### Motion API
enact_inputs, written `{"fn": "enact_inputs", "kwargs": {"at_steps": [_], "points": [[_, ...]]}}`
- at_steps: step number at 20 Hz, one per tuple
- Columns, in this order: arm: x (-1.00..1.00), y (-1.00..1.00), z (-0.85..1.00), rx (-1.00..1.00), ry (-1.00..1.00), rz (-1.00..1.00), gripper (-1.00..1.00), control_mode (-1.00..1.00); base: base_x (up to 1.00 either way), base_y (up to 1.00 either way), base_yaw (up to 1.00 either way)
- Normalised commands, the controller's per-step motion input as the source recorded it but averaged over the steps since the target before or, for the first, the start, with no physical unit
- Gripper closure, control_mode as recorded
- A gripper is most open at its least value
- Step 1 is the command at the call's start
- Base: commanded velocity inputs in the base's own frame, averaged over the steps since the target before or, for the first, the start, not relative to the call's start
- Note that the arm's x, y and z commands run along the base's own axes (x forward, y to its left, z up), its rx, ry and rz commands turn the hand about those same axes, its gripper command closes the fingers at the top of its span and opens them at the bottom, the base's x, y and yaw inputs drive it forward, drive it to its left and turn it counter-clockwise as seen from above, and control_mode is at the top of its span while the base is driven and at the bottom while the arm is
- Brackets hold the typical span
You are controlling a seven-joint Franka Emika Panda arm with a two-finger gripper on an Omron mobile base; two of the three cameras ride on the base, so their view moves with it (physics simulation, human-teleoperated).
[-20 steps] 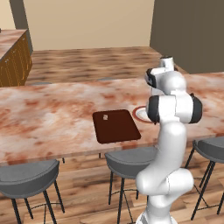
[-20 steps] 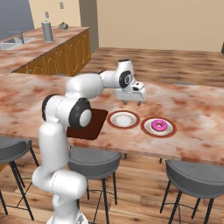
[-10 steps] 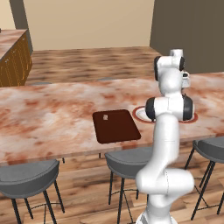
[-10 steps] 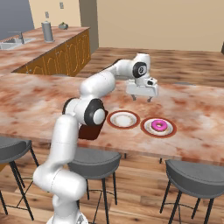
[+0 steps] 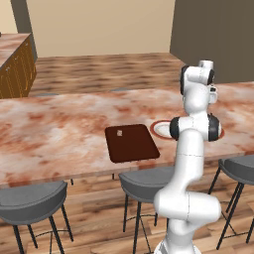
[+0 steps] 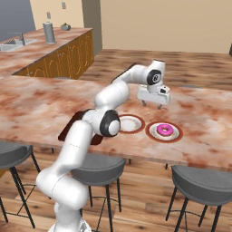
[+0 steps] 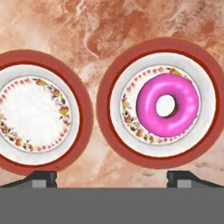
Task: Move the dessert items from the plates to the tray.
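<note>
We hold the gripper (image 6: 152, 104) above the counter (image 6: 41, 108) with its jaws spread wide and nothing between them. In the hand view the pink donut (image 7: 167, 105) sits on the plate at three o'clock (image 7: 117, 78), while the plate at nine o'clock (image 7: 83, 109) is bare. The tan lump (image 5: 119, 133) already lies on the tray (image 5: 136, 149), near its twelve o'clock edge. To do this step well, we judge we should centre over the donut, come straight down, and close across one side of the ring or its full width, without scraping the plate's rim.
</note>
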Motion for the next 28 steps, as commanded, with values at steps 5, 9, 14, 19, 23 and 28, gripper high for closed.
{"fn": "enact_inputs", "kwargs": {"at_steps": [5,9,14,19,23,28], "points": [[0.0,0.0,-0.14,-0.21,-0.17,0.03,-1.0,-1.0,0.0,0.0,0.0],[-0.16,0.0,-0.32,-0.33,-0.26,0.01,-1.0,-1.0,0.0,0.0,0.0],[-0.17,0.0,-0.21,-0.07,-0.01,0.0,-1.0,-1.0,0.0,0.0,0.0],[0.0,-0.01,-0.46,0.0,0.01,-0.01,-1.0,-1.0,0.0,0.0,0.0],[0.0,-0.26,-0.24,0.0,0.0,0.0,-1.0,-1.0,0.0,0.0,0.0],[0.0,-0.24,-0.17,0.0,0.0,0.0,-1.0,-1.0,0.0,0.0,0.0]]}}
